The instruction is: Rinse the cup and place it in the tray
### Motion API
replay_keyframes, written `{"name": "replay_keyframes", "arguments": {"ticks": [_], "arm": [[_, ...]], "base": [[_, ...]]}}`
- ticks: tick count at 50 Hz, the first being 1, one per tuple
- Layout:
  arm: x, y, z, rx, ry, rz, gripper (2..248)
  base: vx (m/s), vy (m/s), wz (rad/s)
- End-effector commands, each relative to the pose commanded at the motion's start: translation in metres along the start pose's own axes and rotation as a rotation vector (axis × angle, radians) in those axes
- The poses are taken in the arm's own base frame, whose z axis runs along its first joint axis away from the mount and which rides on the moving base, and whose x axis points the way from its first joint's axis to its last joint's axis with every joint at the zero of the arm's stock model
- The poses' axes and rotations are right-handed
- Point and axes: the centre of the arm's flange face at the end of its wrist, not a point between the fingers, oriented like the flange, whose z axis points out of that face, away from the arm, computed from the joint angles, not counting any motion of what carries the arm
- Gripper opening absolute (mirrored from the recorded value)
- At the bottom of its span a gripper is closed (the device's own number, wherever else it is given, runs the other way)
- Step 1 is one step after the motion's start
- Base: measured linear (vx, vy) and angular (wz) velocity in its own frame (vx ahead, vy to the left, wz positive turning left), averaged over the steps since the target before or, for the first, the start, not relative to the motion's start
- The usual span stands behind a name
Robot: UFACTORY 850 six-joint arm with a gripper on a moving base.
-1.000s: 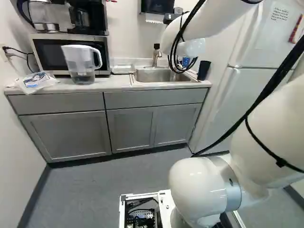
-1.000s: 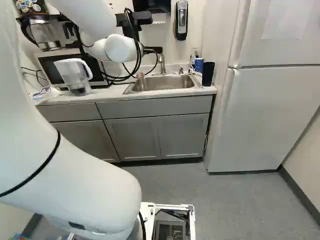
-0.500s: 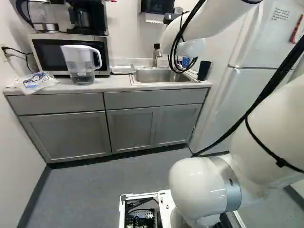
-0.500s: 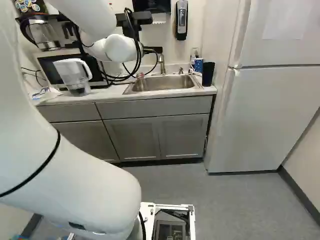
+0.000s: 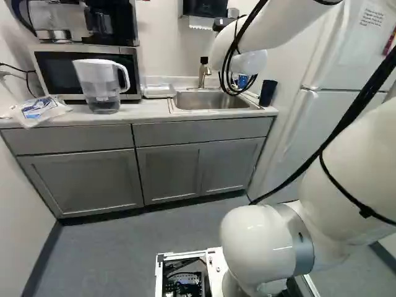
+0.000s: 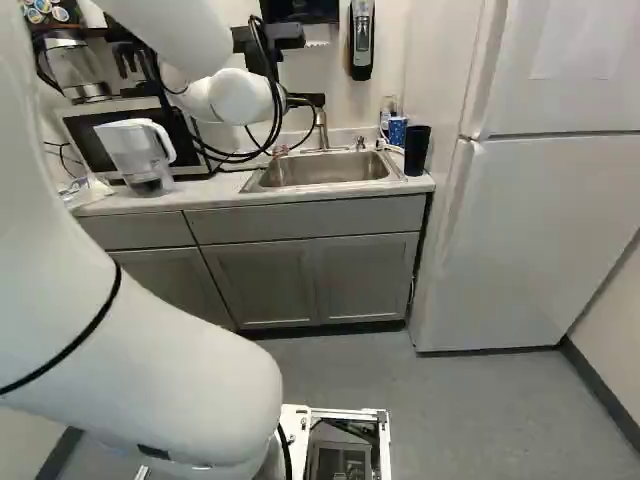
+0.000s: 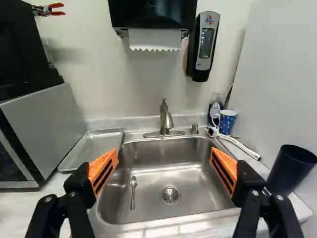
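"Moved since the earlier pictures is the base: in the left base view, the counter [image 5: 139, 113] is seen shifted toward the left and a little closer."

"And the arm [image 5: 343, 176]?"

"Against its joint at the foot, it is held as before."

"How is the gripper [image 6: 308, 99] set?"

"Mostly hidden by the wrist in the right base view, but shown by the wrist view with its fingers [image 7: 104, 171] spread wide. Between and ahead of them, the sink [image 7: 190, 161] is seen."

"What is held by the sink?"

"A spoon [image 7: 132, 182] is laid on its bottom, near the drain [image 7: 170, 196]. Outside it, a dark cup [image 7: 290, 171] is stood upright on the counter, on the refrigerator [image 6: 550, 230] side."

"Is the pitcher [image 5: 101, 77] placed by the sink?"

"It is set in front of the microwave [image 5: 55, 71] — and between microwave and sink, the tray [image 7: 94, 148] is laid flat."

"Which cup is meant?"

"That cannot be told. Farther back, a blue cup [image 7: 227, 122] is stood by the sink's far corner; both cups are placed outside the tray. The faucet [image 7: 165, 121] is mounted behind the basin, and on the wall the soap dispenser [image 7: 205, 44] and towel dispenser [image 7: 153, 15] are fixed."
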Motion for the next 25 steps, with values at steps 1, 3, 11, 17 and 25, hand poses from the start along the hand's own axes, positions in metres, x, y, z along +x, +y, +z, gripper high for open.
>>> {"name": "replay_keyframes", "arguments": {"ticks": [1, 3, 11, 17, 25], "arm": [[0.0, 0.0, 0.0, 0.0, 0.0, 0.0, 247], [0.0, 0.0, 0.0, 0.0, 0.0, 0.0, 247], [0.0, 0.0, 0.0, 0.0, 0.0, 0.0, 247], [0.0, 0.0, 0.0, 0.0, 0.0, 0.0, 247], [0.0, 0.0, 0.0, 0.0, 0.0, 0.0, 247]], "base": [[0.122, 0.001, -0.023], [0.132, 0.001, -0.015], [0.125, -0.006, -0.02], [0.136, 0.002, -0.023], [0.129, -0.005, -0.024]]}}
